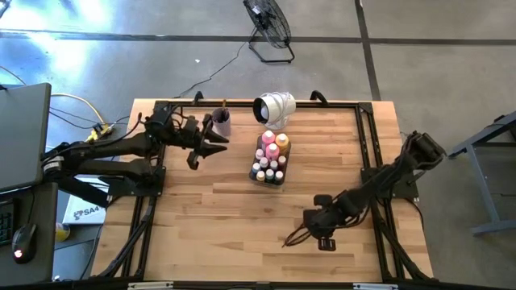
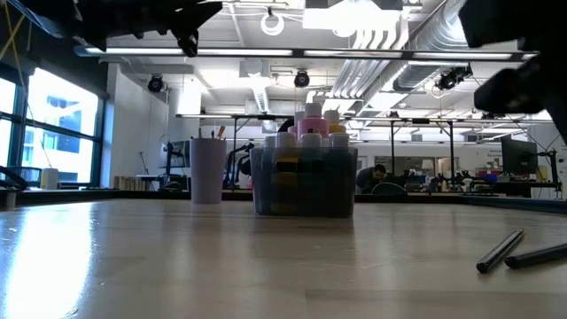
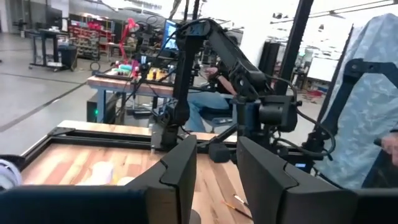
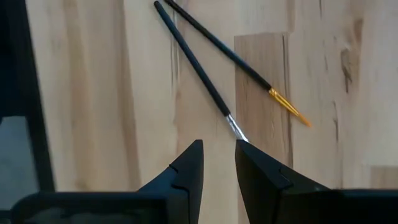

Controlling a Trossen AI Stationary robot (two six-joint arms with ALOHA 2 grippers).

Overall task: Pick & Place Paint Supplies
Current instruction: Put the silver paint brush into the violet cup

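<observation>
A clear tray (image 1: 260, 174) at mid-table holds pink, orange and white-capped paint bottles (image 1: 272, 149); the low view shows the bottles (image 2: 310, 124) upright in it. A lilac cup (image 1: 222, 123) stands at the far left with brush handles (image 2: 219, 133) sticking out of it. Two dark paintbrushes (image 4: 199, 65) lie flat and side by side on the wood at the near right (image 1: 294, 236). My right gripper (image 4: 219, 155) hangs above their bristle ends, pointing down, open by a narrow gap and empty. My left gripper (image 3: 217, 171) is raised beside the cup (image 1: 214, 147), pointing level across the table, open and empty.
A white cylindrical object (image 1: 275, 108) lies at the table's far edge behind the tray. Black frame rails (image 1: 367, 153) run along the table's sides. A fan (image 1: 268, 24) stands on the floor beyond. Bare wood lies between the tray and the near edge.
</observation>
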